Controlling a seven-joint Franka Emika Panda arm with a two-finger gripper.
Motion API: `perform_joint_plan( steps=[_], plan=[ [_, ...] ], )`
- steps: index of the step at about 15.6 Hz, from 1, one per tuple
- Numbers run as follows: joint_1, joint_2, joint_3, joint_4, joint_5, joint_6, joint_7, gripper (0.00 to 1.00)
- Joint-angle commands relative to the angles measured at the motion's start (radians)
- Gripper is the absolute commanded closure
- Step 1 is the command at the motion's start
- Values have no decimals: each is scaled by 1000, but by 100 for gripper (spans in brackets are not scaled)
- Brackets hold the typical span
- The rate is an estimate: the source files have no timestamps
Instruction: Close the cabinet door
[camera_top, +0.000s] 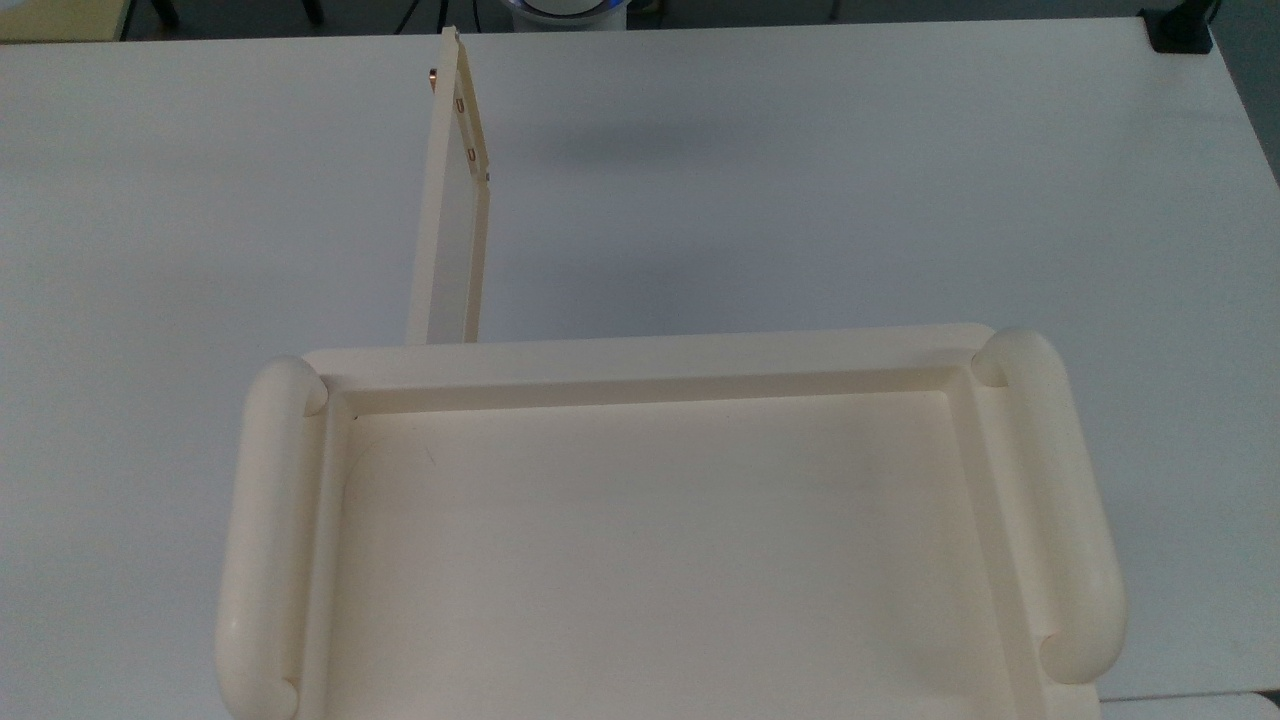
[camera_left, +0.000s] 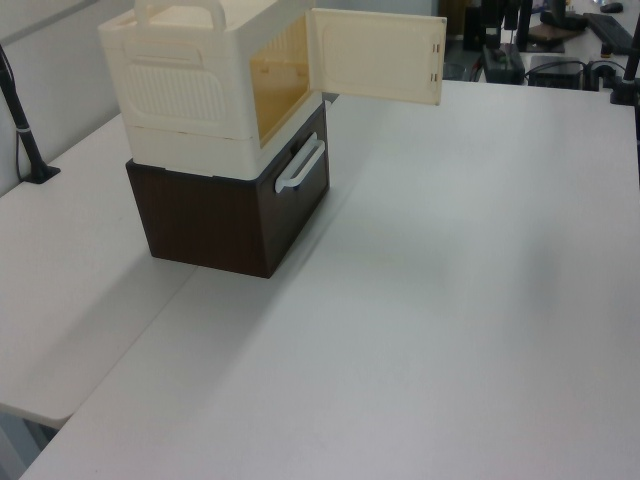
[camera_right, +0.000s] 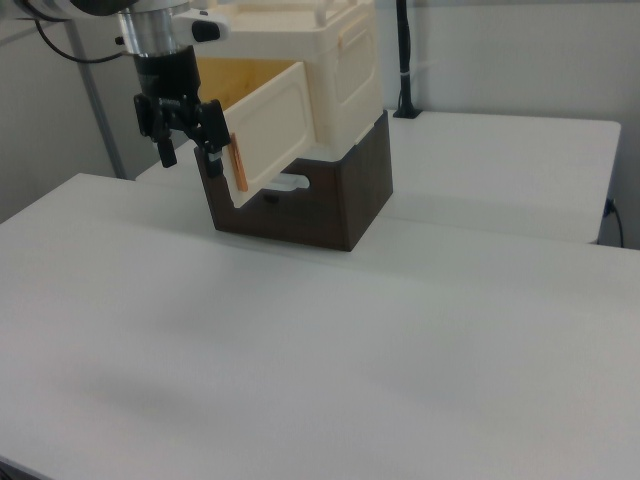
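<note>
The cream cabinet (camera_left: 185, 90) sits on a dark brown box (camera_left: 215, 215). Its recessed top with two rounded rails (camera_top: 650, 520) lies in the lower half of the top view. The cabinet door (camera_top: 447, 230) stands swung wide open, pointing away from the cabinet front, and its copper knob (camera_top: 432, 78) is near the free edge. The left view shows the door's (camera_left: 375, 55) inner face and the open amber interior (camera_left: 280, 75). In the right view my gripper (camera_right: 188, 150) hangs open just left of the door's (camera_right: 270, 125) free edge and copper knob (camera_right: 238, 160), with nothing between its fingers.
The brown box (camera_right: 330, 200) has a white handle (camera_left: 300, 165) on its front. A wide white table (camera_top: 850, 200) spreads around the cabinet. A black pole with a clamp foot (camera_right: 405, 60) stands behind the cabinet in the right view, and desks with equipment (camera_left: 560, 40) lie beyond the table's far edge.
</note>
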Motion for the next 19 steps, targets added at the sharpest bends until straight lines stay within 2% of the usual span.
perform_joint_plan(
  steps=[1,13,16,19],
  plan=[
    [-21,23,-8,-7,8,-9,-89,0],
    [-26,24,-9,-8,10,-13,-122,0],
    [-51,24,-8,-7,30,-13,-169,14],
    [-60,24,-11,-5,44,-13,-223,41]
  ],
)
